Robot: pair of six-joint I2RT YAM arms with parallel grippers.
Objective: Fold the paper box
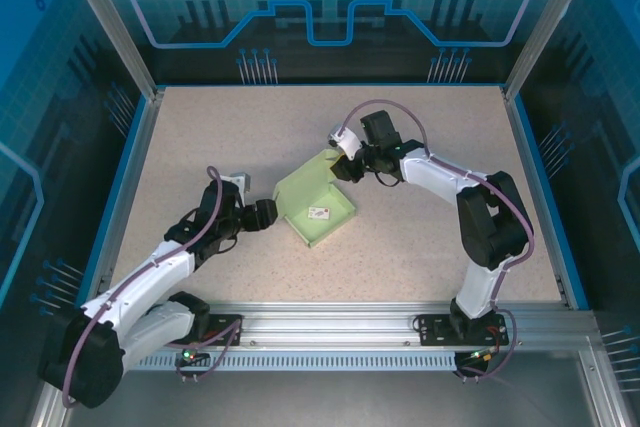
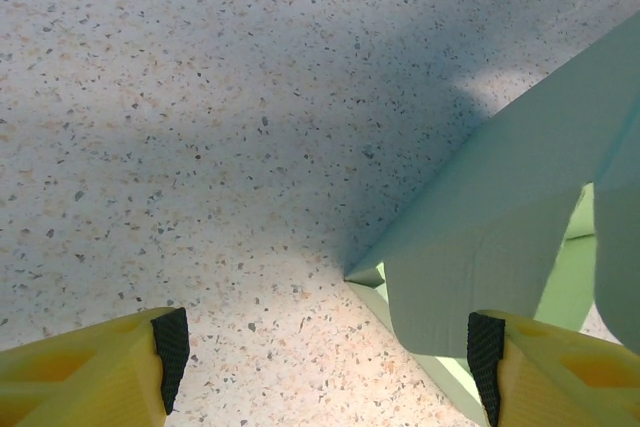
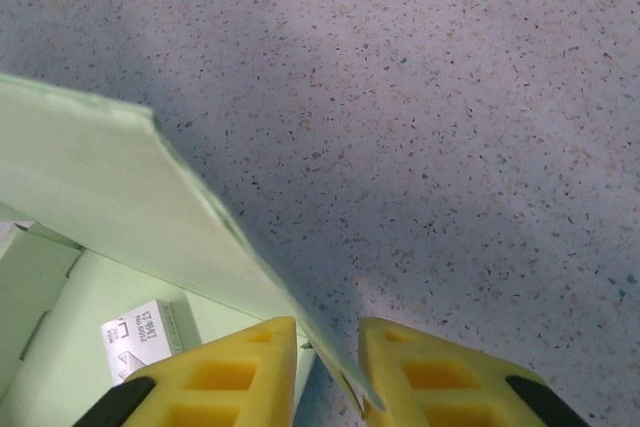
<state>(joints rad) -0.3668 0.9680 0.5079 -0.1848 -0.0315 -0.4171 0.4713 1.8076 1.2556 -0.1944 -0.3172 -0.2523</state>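
Yellow fingers (image 3: pixel 235 372) of the right gripper (image 3: pixel 325 359) stand close together w/ 1 upright wall of the paper box (image 1: pixel 318 209) pinched between them, near that wall's end. The grip looks meant to hold the wall vertical so the card can't spring flat. The left gripper (image 2: pixel 328 372) is wide open w/ nothing held. Its 2 black pads (image 2: pixel 172 352) straddle the box's near-left corner, and a curved flap (image 2: pixel 470 257) hangs just beside the right-hand pad; can't tell if it touches. It's prob placed there to nip that flap or press the corner in, while the other arm braces the far side

The box sits about mid-table between the 2 grippers, turned diamond-wise to the table edges. It's half-formed: flat base, low walls up on some sides, open top. The material is thin pale mint card, matte, sharp at the creases but bowing where unsupported, so it'd likely buckle if squeezed hard. A small white carton (image 3: pixel 145 335) w/ dark marks lies on the base inside. The table (image 3: pixel 450 147) is speckled grey-beige, flat and smooth-looking, so the light card could slide
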